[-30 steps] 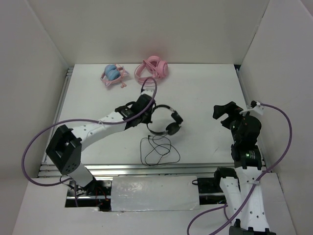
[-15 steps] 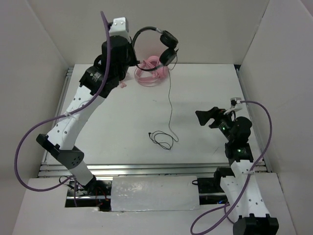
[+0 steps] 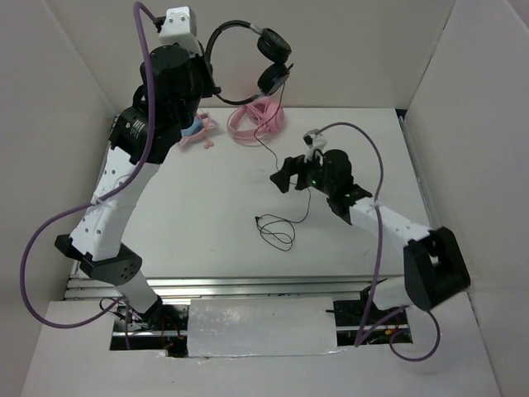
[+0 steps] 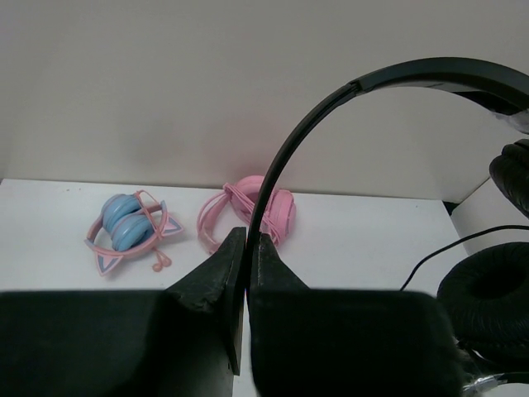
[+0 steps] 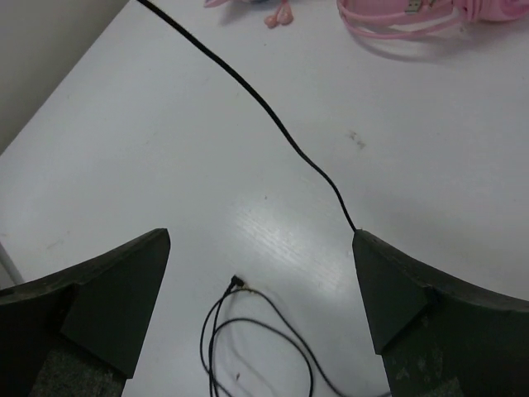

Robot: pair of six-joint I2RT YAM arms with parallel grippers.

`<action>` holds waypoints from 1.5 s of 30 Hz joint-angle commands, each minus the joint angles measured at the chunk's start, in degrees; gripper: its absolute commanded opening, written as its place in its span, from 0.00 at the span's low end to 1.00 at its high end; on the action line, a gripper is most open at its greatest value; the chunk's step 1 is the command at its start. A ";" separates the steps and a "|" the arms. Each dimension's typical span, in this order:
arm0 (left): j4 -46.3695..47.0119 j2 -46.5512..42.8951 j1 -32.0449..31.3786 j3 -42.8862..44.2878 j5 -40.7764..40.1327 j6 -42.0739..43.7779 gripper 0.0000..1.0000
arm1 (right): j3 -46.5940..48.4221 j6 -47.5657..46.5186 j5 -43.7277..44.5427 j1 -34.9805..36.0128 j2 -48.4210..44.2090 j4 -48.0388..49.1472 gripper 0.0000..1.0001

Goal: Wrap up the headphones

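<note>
Left end effector (image 4: 247, 240) gripping the headphones (image 3: 274, 43) by the headband, holding them aloft far left, cable (image 5: 248, 97) trailing to the worktop (image 3: 347, 132), right end effector (image 5: 261, 236) gaping by it.

- The left arm (image 3: 124, 165) stands raised high, reaching up toward the far wall.
- The left gripper (image 4: 248, 244) has its jaws pinched tight on the headphones (image 4: 331, 107).
- The right arm (image 3: 388, 219) stretches low, forward and leftward.
- The right gripper (image 5: 260, 240) points nearly level, its jaws spread wide.

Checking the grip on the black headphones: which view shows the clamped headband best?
Left wrist: the left pincer is shut on the headphones by the band, close up. Top external shows them small, held high; right wrist shows only the cable.
</note>
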 commanded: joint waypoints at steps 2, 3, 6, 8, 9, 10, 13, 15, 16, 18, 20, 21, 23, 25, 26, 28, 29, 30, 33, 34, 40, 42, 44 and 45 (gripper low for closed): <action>3.45 -4.14 1.61 0.58 -0.12 0.18 0.00 | 9.35 -4.98 5.06 2.88 12.53 5.81 1.00; 3.45 -4.32 1.78 0.49 0.23 0.27 0.00 | 11.01 -5.34 5.49 3.14 14.55 5.20 1.00; 3.45 -5.02 2.22 0.84 0.50 0.53 0.00 | 17.95 -4.64 6.46 3.85 22.73 2.56 1.00; 3.97 -5.90 2.57 0.84 0.41 0.79 0.00 | 25.24 -3.24 8.30 3.85 29.23 -2.42 1.00; 3.98 -5.99 2.75 0.93 0.32 0.79 0.00 | 27.44 -2.89 9.18 3.76 31.08 -3.67 1.00; 4.24 -6.51 2.93 1.11 0.41 0.97 0.00 | 31.29 -2.79 9.10 3.67 34.58 -5.77 1.00; 4.68 -7.04 3.37 1.02 0.50 1.32 0.00 | 36.07 -2.00 7.53 3.58 38.47 -9.81 1.00; 5.03 -7.57 3.54 0.85 -0.81 2.11 0.00 | 34.69 -3.05 6.82 3.67 37.17 -9.66 1.00; 5.29 -7.57 3.54 0.76 -1.60 2.46 0.00 | 33.37 -3.41 6.29 4.02 36.29 -8.88 1.00; 5.56 -7.83 3.89 0.41 -2.05 2.64 0.00 | 28.47 -4.98 4.02 4.37 32.18 -8.17 1.00; 6.34 -8.18 4.07 -0.55 -2.05 2.82 0.00 | 22.58 -6.56 0.23 5.07 28.92 -6.06 1.00; 6.61 -8.10 4.24 -0.91 -1.88 2.82 0.00 | 21.07 -8.31 -0.04 5.42 25.86 -5.88 1.00; 6.70 -8.10 4.42 -1.44 -1.96 2.90 0.00 | 18.08 -10.34 -0.65 6.21 22.94 -6.40 1.00; 6.79 -7.92 4.60 -1.53 -2.66 2.90 0.00 | 15.43 -12.72 -2.49 6.22 18.89 -9.29 1.00; 6.79 -7.83 4.94 -1.96 -2.75 2.90 0.00 | 13.86 -13.16 -3.55 6.48 16.01 -10.09 1.00; 7.14 -8.10 5.21 -2.67 -2.58 2.56 0.00 | 11.92 -13.25 -3.91 6.31 13.27 -10.28 1.00; 7.14 -8.27 5.47 -3.19 -2.40 2.38 0.00 | 9.82 -13.25 -3.13 6.31 10.47 -9.93 1.00; 7.31 -8.27 5.56 -3.37 -2.40 2.46 0.00 | 9.19 -13.25 -2.42 6.13 9.14 -9.84 1.00; 7.58 -8.54 5.74 -3.99 -2.05 2.38 0.00 | 7.69 -15.97 -1.01 4.73 6.76 -9.04 1.00; 7.49 -8.54 5.83 -3.99 -1.96 2.46 0.00 | 7.86 -16.76 -0.57 4.12 6.84 -9.48 1.00; 7.67 -8.98 5.92 -4.26 -2.40 3.25 0.00 | 13.92 -19.85 -0.58 -1.59 15.00 -15.01 1.00; 7.40 -9.06 5.92 -4.08 -2.40 3.34 0.00 | 19.09 -19.40 -1.70 -3.00 20.27 -20.16 1.00; 7.67 -9.24 5.92 -4.25 -2.23 3.26 0.00 | 24.10 -19.32 -3.04 -4.06 24.48 -21.70 1.00; 7.67 -9.33 6.00 -4.34 -2.05 3.17 0.00 | 25.26 -17.58 -1.12 -3.98 25.81 -22.05 1.00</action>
